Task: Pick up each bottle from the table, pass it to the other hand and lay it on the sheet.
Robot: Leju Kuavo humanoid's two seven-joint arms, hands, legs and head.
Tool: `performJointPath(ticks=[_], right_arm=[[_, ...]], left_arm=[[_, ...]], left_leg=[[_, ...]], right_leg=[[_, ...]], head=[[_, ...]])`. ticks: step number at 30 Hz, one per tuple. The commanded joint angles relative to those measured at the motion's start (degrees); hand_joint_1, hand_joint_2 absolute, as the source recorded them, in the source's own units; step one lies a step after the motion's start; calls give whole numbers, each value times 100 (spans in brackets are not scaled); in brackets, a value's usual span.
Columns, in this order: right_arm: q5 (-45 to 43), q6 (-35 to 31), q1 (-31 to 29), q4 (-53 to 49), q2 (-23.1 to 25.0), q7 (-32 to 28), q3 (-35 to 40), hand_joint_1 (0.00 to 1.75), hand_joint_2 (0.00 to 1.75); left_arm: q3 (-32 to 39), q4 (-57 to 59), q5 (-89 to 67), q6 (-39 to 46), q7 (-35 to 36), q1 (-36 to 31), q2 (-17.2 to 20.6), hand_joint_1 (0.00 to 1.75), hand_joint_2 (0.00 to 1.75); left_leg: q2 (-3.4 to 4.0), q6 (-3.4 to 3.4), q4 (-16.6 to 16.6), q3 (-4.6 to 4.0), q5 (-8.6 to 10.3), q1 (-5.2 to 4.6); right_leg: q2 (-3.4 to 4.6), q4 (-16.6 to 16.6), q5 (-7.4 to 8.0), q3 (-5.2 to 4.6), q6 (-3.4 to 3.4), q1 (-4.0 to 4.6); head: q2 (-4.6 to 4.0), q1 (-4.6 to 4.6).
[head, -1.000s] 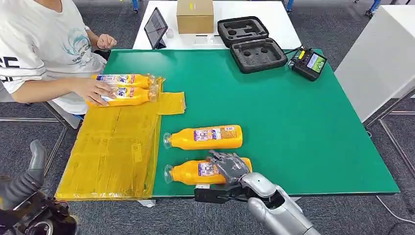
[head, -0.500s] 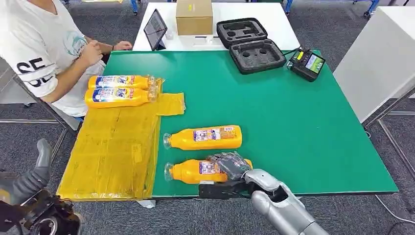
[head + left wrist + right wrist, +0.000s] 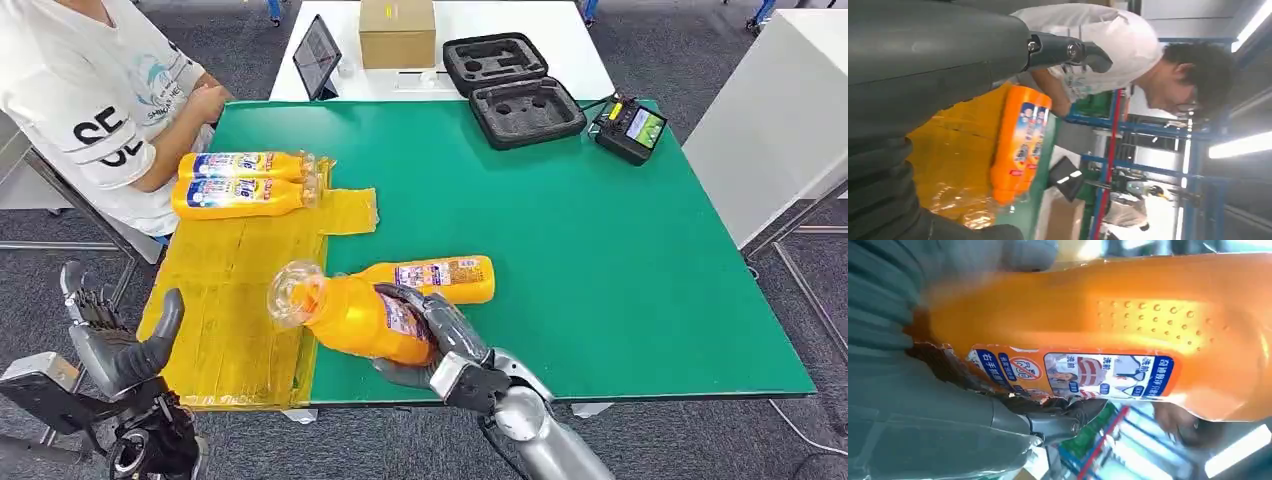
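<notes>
Head view: right hand (image 3: 440, 335) fingers wrap lifted bottle (image 3: 355, 315), neck pointing left twd left hand (image 3: 115, 345), fingers spread, empty; you hand over leftward.

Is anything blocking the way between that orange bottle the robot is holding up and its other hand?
Nothing visible does. The right robot hand holds the orange plastic bottle above the table edge; the left robot hand waits open beyond the yellow plastic sheet, with only bare sheet between them.
</notes>
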Motion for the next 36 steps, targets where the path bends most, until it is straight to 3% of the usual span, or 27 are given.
performJointPath(ticks=[1,11,17,23,36], right_arm=[[-860,-1544,215,-685,271,-242,-81,175,175],[-1424,-1688,432,-561,479,-242,-527,175,175],[-1351,-1610,415,14,680,-242,-814,175,175],[-1149,-1598,31,1189,830,-242,-435,175,175],[-1173,-1757,-74,1523,888,-242,-212,175,175]], left_arm=[[-250,665,1129,-989,571,80,300,0,175],[-705,719,1363,-1566,894,45,460,0,175],[-1405,810,1253,-2130,1258,27,620,0,175],[-1819,1134,1088,-2416,1369,-187,678,0,175],[-2191,1300,910,-2611,1524,-295,714,0,175]], left_leg=[[0,-6,-7,17,-9,-3],[-15,-3,-6,7,-5,-9],[-20,-3,-9,16,-7,-4],[-11,-4,-13,16,-4,-4],[-15,-5,-7,21,-11,-3]], right_leg=[[6,-2,-9,14,-4,-3],[-5,-3,-7,4,-2,-4],[-8,-10,-8,16,-2,0],[4,-13,-2,13,-4,1],[2,-8,-9,20,-4,2]], head=[[0,0],[0,0],[0,0],[0,0],[0,0]])
